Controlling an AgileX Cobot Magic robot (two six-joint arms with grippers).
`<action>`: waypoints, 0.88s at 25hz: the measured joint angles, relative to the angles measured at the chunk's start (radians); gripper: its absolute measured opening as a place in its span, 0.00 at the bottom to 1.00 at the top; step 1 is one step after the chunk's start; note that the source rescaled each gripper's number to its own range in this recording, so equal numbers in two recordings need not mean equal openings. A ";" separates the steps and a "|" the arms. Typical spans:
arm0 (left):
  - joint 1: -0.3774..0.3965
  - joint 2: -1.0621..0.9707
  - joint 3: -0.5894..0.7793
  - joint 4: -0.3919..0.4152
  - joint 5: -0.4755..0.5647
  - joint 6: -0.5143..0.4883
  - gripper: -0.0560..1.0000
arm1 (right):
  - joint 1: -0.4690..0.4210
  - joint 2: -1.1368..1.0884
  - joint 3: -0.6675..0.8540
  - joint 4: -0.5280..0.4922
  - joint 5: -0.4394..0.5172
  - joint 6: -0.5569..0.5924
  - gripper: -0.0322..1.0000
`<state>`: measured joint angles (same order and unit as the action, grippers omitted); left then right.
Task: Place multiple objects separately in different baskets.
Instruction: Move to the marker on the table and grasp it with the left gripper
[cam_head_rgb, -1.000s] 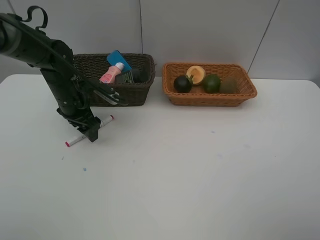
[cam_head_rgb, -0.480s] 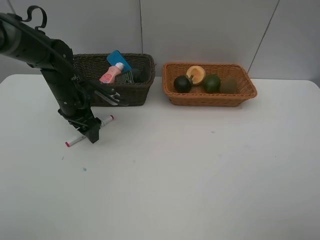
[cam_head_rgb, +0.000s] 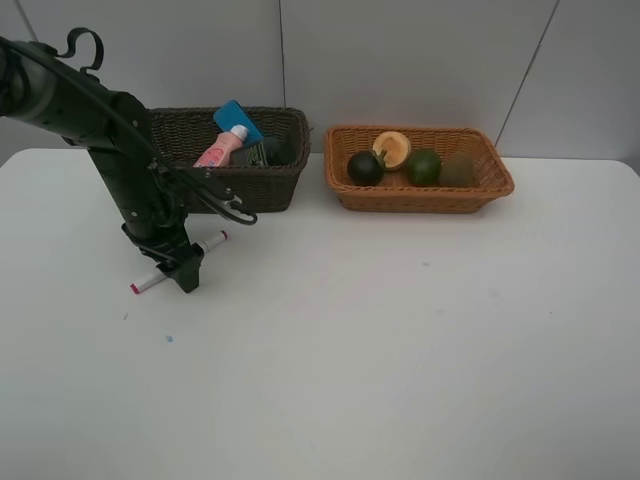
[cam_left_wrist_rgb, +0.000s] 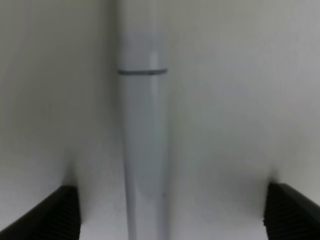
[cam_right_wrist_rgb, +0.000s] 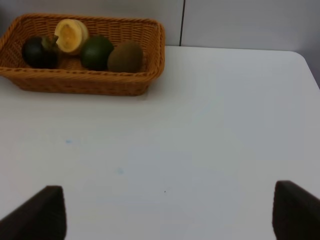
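Observation:
A white-red marker (cam_head_rgb: 212, 241) lies on the table in front of the dark brown basket (cam_head_rgb: 262, 186). My left gripper (cam_head_rgb: 184, 268) is down over its middle, open, with the white barrel (cam_left_wrist_rgb: 145, 150) running between the two fingertips (cam_left_wrist_rgb: 59, 214) untouched. The dark basket holds a blue flat block (cam_head_rgb: 238, 117), a pink bottle (cam_head_rgb: 220, 149) and a dark grey bottle (cam_head_rgb: 264, 152). The light basket (cam_head_rgb: 420, 199) holds a mangosteen (cam_head_rgb: 365, 168), a peach (cam_head_rgb: 392, 148), a green fruit (cam_head_rgb: 423, 166) and a kiwi (cam_head_rgb: 457, 170). My right gripper (cam_right_wrist_rgb: 167, 212) is open over bare table, short of that light basket (cam_right_wrist_rgb: 90, 84).
The white table (cam_head_rgb: 380, 340) spreads wide in front of both baskets. A grey wall stands right behind them. The left arm's black cable (cam_head_rgb: 225, 200) loops close to the dark basket's front wall. The right arm does not show in the exterior high view.
The left arm has leaned slightly to the right and its gripper sits a touch lower over the marker. The marker and baskets have not moved.

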<state>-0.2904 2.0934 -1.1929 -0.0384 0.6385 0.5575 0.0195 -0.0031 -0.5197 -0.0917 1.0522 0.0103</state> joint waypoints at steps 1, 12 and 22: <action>0.000 0.000 0.000 0.000 0.000 0.002 0.96 | 0.000 0.000 0.000 0.000 0.000 0.000 1.00; 0.000 0.003 0.000 0.000 -0.008 0.006 0.91 | 0.000 0.000 0.000 0.000 0.000 0.000 1.00; 0.000 0.003 0.000 0.000 -0.012 0.009 0.06 | 0.000 0.000 0.000 0.000 0.000 0.000 1.00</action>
<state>-0.2904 2.0965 -1.1929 -0.0384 0.6269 0.5668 0.0195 -0.0031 -0.5197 -0.0917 1.0522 0.0103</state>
